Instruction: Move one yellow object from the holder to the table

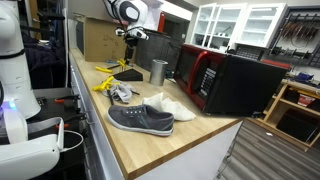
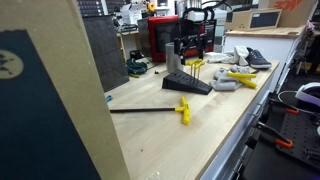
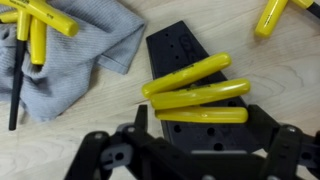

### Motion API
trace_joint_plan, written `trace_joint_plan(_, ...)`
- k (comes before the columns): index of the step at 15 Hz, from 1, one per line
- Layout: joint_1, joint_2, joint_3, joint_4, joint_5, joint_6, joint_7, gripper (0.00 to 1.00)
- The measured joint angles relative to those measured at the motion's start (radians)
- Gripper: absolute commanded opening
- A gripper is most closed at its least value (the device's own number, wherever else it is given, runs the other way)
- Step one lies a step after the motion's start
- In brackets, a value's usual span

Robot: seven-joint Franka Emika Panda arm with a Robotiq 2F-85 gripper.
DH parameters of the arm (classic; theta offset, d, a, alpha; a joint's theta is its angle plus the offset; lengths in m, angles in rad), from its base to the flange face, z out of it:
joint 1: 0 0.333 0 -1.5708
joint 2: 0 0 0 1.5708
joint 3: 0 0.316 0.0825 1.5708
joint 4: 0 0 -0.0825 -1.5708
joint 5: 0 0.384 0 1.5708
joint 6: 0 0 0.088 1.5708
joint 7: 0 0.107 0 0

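The black holder [image 3: 178, 48] lies on the wooden table [image 3: 270, 80] and carries three yellow handles [image 3: 198, 95] side by side. It also shows in both exterior views [image 1: 128, 74] [image 2: 187, 86]. My gripper [image 3: 195, 152] hangs straight above the holder with its jaws spread wide on either side of the handles. It is open, empty and clear of them. In both exterior views the gripper [image 1: 129, 38] [image 2: 191, 50] is above the holder near the back of the table [image 1: 150, 140].
A grey cloth [image 3: 85, 55] beside the holder bears yellow T-handle tools [image 3: 35, 30]. Another yellow tool [image 3: 275, 14] lies on the other side, and it has a black shaft [image 2: 183, 110]. A metal cup [image 1: 158, 71], a shoe and a microwave [image 1: 235, 82] stand nearby.
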Motion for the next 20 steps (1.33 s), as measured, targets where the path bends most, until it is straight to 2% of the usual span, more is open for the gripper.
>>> trace_joint_plan(1,0.0,0.0,0.0,-0.001,0.0,0.007,0.0,0.74)
trace_joint_plan(2,0.0,0.0,0.0,-0.001,0.0,0.014,-0.001,0.68)
trace_joint_plan(3,0.0,0.001,0.0,-0.001,0.0,0.022,-0.001,0.68)
trace_joint_plan(4,0.001,0.001,0.001,-0.001,0.0,0.029,-0.002,0.62)
trace_joint_plan(16,0.008,-0.004,0.006,0.0,0.003,0.042,-0.008,0.62)
trace_joint_plan(20,0.01,-0.038,0.015,0.003,-0.011,0.004,-0.008,0.62)
